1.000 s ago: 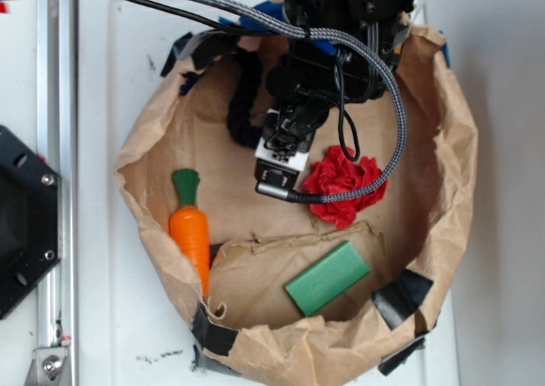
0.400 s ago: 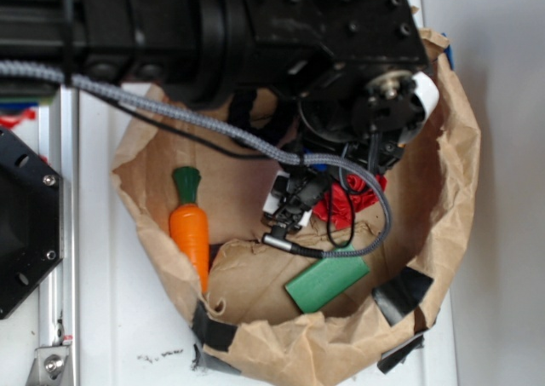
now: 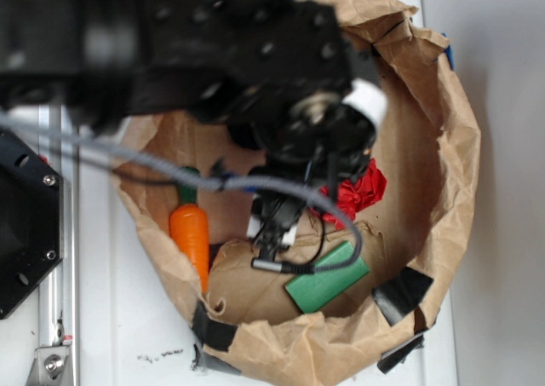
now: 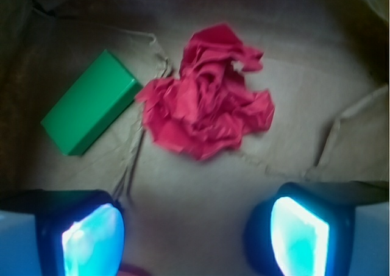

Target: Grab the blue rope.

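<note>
blue rope | partly visible, exterior view | pose unknown

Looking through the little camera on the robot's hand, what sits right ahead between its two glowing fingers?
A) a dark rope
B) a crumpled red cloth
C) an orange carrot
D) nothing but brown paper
B: in the wrist view the crumpled red cloth lies straight ahead of the open gripper, with a green block off to its left; no rope shows there.

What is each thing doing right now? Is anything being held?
gripper: open, empty, above bare paper
red cloth: crumpled, lying loose
green block: lying flat beside the cloth
carrot: lying against the bag wall
paper bag: open, rim rolled down
blue rope: partly visible, arm blocks most of it
</note>
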